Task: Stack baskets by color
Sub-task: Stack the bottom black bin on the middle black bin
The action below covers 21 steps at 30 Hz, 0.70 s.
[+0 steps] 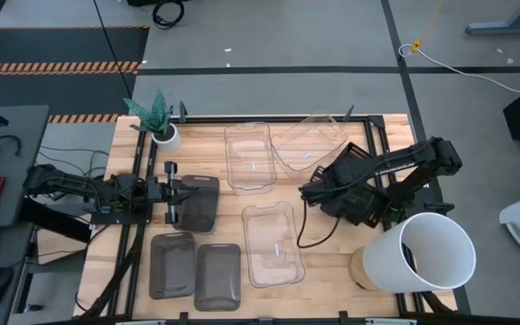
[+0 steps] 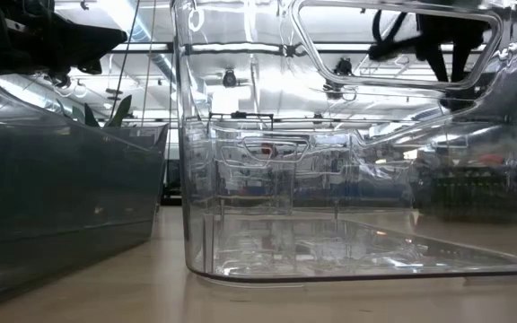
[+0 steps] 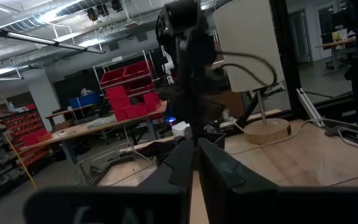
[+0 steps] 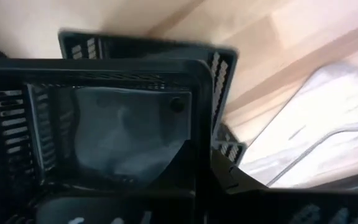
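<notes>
Overhead, the left gripper (image 1: 181,200) was shut and empty above a smoky grey basket (image 1: 202,202) at the table's (image 1: 332,262) left side. Two more grey baskets (image 1: 171,264) lay side by side nearer the front edge. Three clear baskets (image 1: 247,155) sat mid-table, one tilted at the far side. The right gripper (image 1: 318,192) was over the black perforated baskets (image 1: 355,185), beside a big white lampshade (image 1: 431,255); a small plant pot (image 1: 165,137) stood far left.

At table height, a clear basket (image 2: 348,161) filled the frame, a grey one (image 2: 52,206) to its left.

Past the right wrist, the fingers stood together on a black basket's rim (image 4: 204,93).
</notes>
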Tool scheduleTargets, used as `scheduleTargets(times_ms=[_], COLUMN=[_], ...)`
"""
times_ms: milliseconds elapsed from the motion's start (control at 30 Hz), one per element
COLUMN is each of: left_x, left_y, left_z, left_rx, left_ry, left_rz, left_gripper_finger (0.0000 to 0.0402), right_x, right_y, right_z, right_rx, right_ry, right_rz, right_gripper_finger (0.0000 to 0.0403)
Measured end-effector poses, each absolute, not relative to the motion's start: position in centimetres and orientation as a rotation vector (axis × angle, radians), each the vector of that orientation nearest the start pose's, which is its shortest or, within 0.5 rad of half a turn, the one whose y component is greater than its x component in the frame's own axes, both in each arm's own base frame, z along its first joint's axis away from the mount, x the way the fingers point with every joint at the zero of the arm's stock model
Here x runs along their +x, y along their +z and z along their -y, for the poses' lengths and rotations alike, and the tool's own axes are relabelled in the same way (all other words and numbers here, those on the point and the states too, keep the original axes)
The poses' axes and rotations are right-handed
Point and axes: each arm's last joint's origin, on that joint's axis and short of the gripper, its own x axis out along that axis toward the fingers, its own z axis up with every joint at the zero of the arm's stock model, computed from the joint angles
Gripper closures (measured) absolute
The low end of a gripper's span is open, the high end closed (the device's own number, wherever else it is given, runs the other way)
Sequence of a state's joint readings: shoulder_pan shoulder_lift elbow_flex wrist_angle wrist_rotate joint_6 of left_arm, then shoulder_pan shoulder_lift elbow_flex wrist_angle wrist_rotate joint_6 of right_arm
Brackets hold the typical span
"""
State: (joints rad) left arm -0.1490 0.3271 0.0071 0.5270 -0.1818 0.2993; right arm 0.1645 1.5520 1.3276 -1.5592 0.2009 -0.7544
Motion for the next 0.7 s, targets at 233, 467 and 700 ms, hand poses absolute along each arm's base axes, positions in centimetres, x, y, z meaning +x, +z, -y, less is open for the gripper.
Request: scheduleTargets(times_ms=[233,467,700], left_x=[11.5,11.5,11.5], left_y=[18.8,18.8,18.8], left_z=[1.2,1.2,1.2], left_rx=[0.264,0.264,0.264], left_ry=[0.063,0.063,0.063], left_rz=[0.198,0.198,0.198], left_gripper_finger=[0.0367,0.0373,0.0365], right_x=[24.7,25.1,24.9], right_y=[25.7,24.4,22.3], right_z=[-1.8,-0.4,1.0], right_rx=[-0.816,-0.763,-0.687], right_ry=[0.638,0.634,0.615], right_rz=[-1.713,-1.667,-1.650], right_gripper_finger=[0.0400,0.0400,0.0400])
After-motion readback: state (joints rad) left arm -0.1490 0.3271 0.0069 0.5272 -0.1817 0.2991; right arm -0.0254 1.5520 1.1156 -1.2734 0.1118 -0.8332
